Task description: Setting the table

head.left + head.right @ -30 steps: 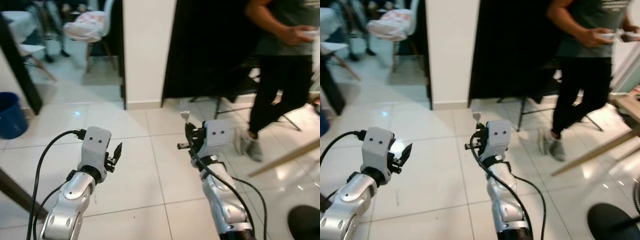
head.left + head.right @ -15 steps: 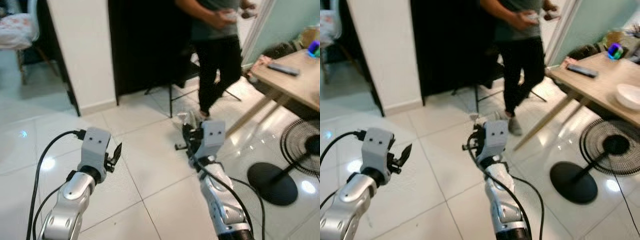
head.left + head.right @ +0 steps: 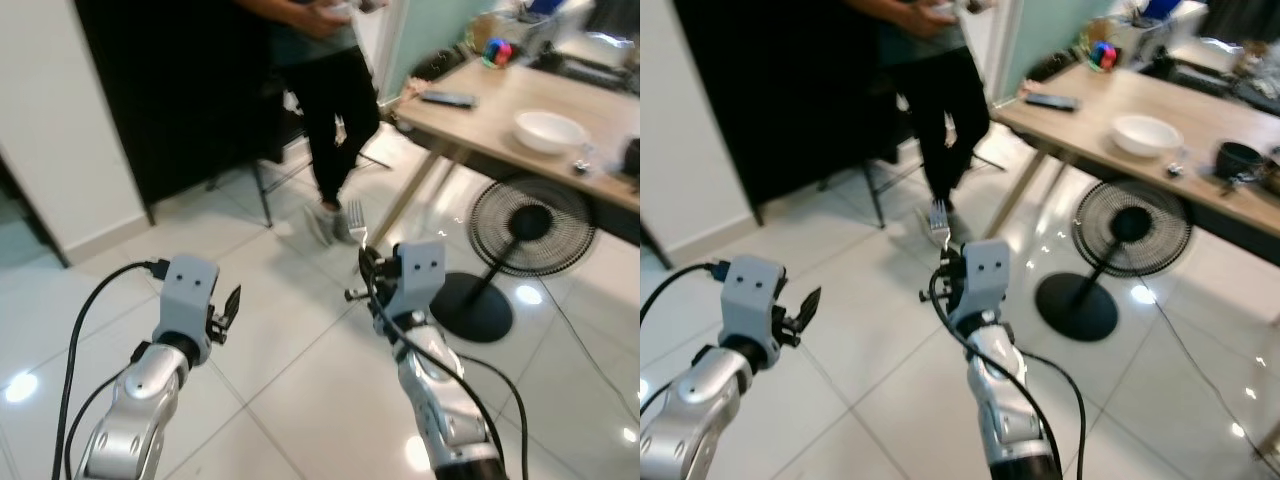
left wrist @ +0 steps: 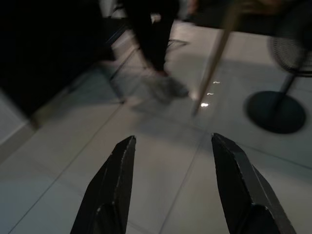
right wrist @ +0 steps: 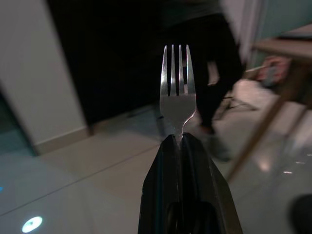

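1. Main risk: fork (image 5: 178,87) is pinched high on the handle only, so a jolt while I walk could twist or drop it on the tiles. Fan stands btwn me and the surface (image 3: 1200,120); collision possible.
2. Right gripper (image 5: 178,139) jaws clenched on the fork, tines sticking out upright past the tips.
3. Left gripper (image 4: 173,165) jaws released, carrying nothing.

The tabletop (image 3: 1200,135) is set ahead to the right, with a bowl (image 3: 1146,133) and a remote (image 3: 1051,101) on it. A fan (image 3: 1118,245) is placed on the floor before it. A person (image 3: 940,100) is positioned ahead, left of the tabletop.
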